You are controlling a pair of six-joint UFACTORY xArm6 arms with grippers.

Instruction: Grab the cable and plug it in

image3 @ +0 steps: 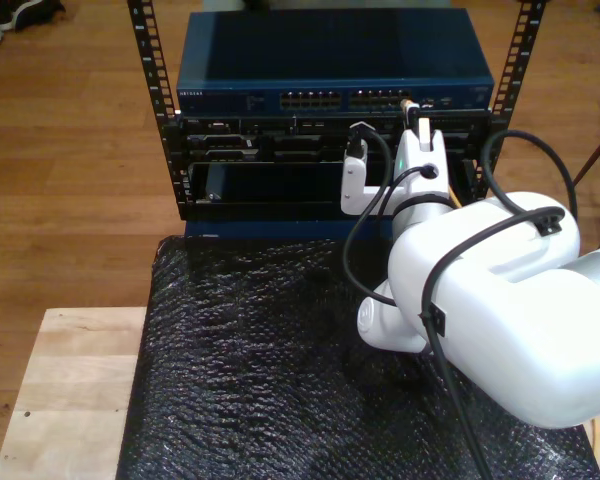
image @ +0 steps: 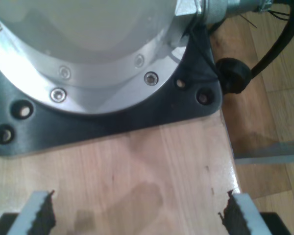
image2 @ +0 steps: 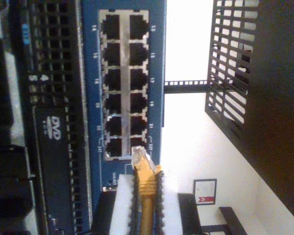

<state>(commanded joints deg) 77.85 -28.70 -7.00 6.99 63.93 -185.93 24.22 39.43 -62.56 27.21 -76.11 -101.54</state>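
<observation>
My second gripper [image2: 146, 205] is pinching the cable [image2: 146, 188] behind its plug [image2: 139, 155], aiming it at the switch [image2: 125, 85] ports; my first gripper [image: 137, 210] is idling wide open, empty.

Overhead exterior and close second wrist view, both facing blue switch [image3: 335, 75].

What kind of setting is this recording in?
Probably a lab mock-up of a server room: a small rack holding a blue network switch on a wood floor, beside a wooden bench padded with black bubble wrap.
</observation>
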